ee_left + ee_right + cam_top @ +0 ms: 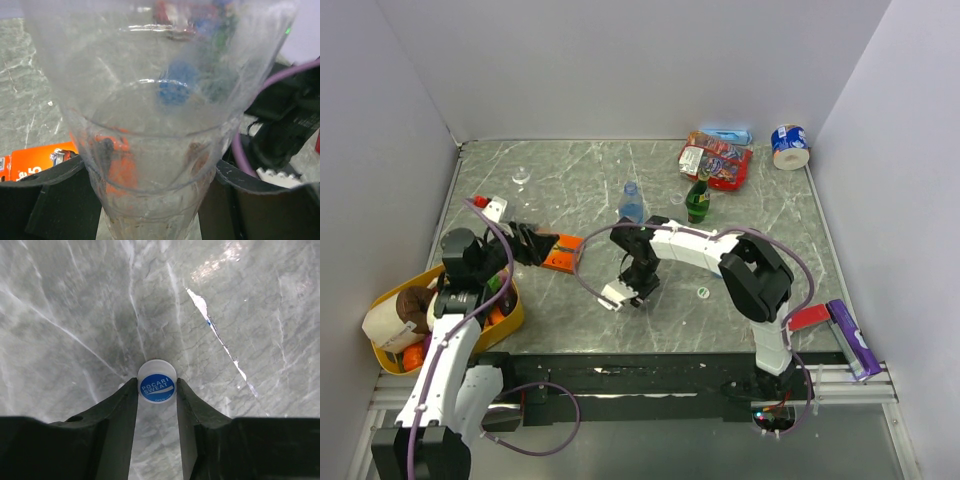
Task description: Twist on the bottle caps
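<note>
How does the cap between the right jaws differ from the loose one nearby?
The Pocari Sweat cap has a blue centre and white rim; the loose cap a green centre and white rim. The Pocari Sweat cap sits between the right gripper's jaws; the loose cap lies free. Both are small, round, flat on the table.

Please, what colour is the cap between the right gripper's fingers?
The cap is white with blue centre; right wrist view.
</note>
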